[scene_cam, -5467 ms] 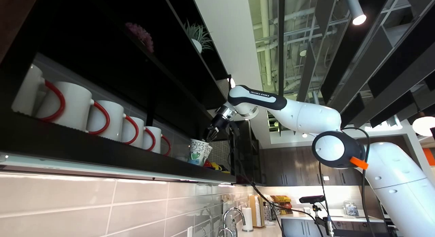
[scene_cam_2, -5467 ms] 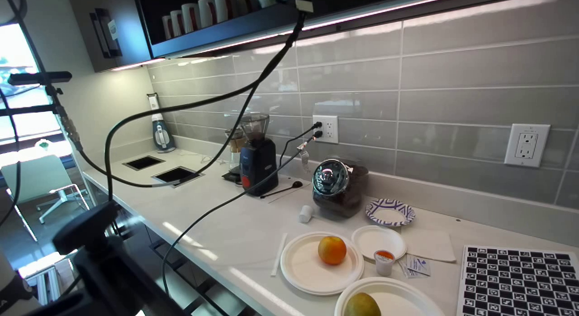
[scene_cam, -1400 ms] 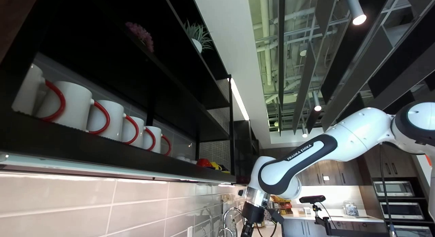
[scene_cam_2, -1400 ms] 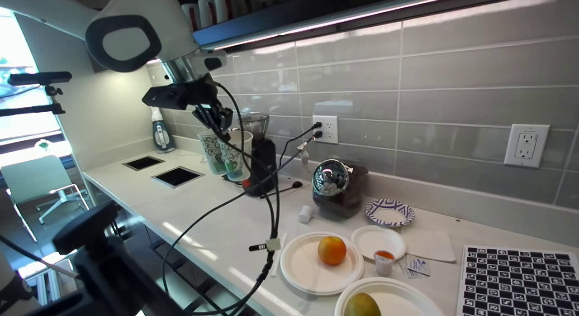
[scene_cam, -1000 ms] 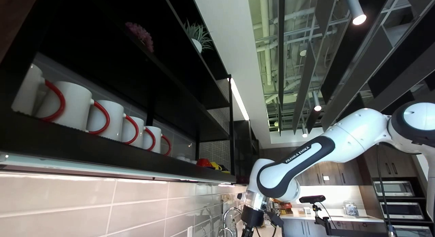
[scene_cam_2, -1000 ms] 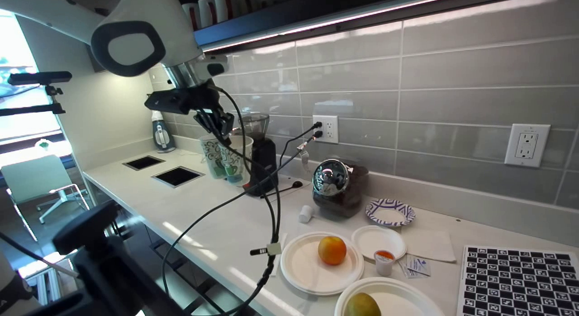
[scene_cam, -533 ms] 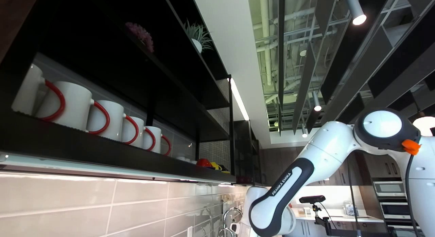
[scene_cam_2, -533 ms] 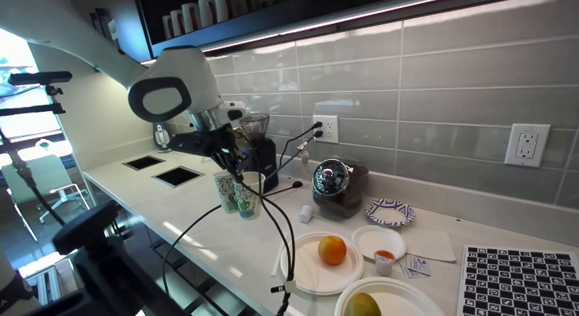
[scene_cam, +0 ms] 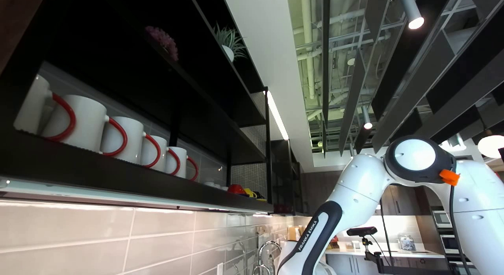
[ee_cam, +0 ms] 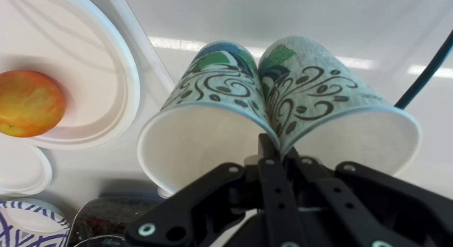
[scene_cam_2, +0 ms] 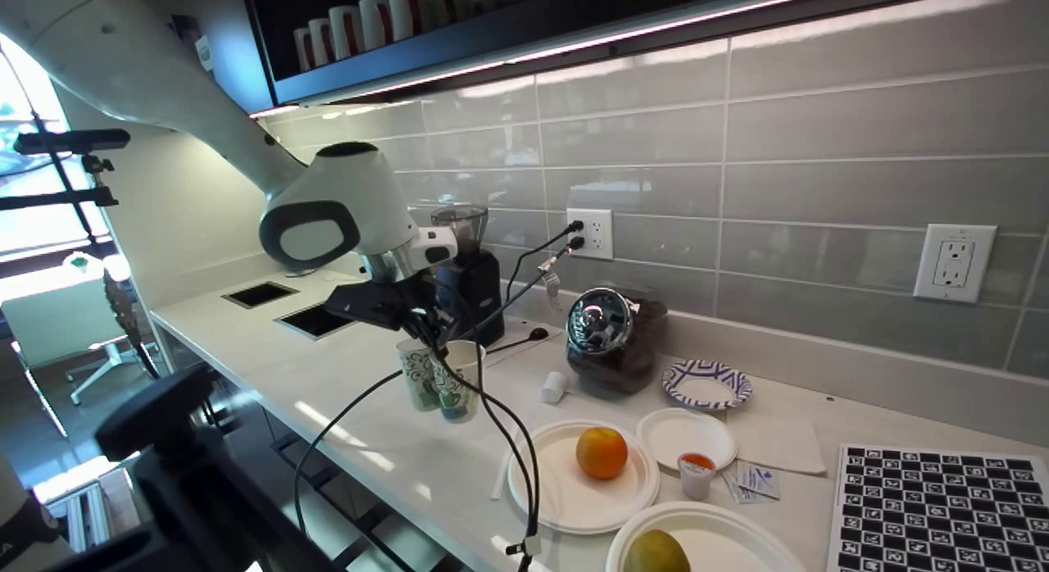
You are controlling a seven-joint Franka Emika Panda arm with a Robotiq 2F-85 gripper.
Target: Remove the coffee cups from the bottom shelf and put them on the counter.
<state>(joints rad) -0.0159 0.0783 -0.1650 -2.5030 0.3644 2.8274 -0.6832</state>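
Note:
Two whitish coffee cups with green and brown print hang side by side, rims up and tilted, in the wrist view: a left cup (ee_cam: 219, 80) and a right cup (ee_cam: 308, 77). My gripper (ee_cam: 279, 151) is shut on their adjoining rims, one finger inside each cup. In an exterior view the gripper (scene_cam_2: 440, 333) holds the cups (scene_cam_2: 420, 379) low over the white counter (scene_cam_2: 352, 392); I cannot tell whether their bases touch it. The bottom shelf (scene_cam: 118, 168) holds no such cup that I can see. In that exterior view the gripper is below the frame.
White red-handled mugs (scene_cam: 84, 121) stand on the shelf. A plate (scene_cam_2: 545, 494) with an orange fruit (scene_cam_2: 602, 454) lies close to the cups. A black grinder (scene_cam_2: 471, 297) and a dark jar (scene_cam_2: 627, 351) stand behind. Cables (scene_cam_2: 521, 453) hang past the gripper.
About 5 seconds ago the gripper was at the shelf with the cups. Since then it has carried both off and down, lately lower and closer to the plates.

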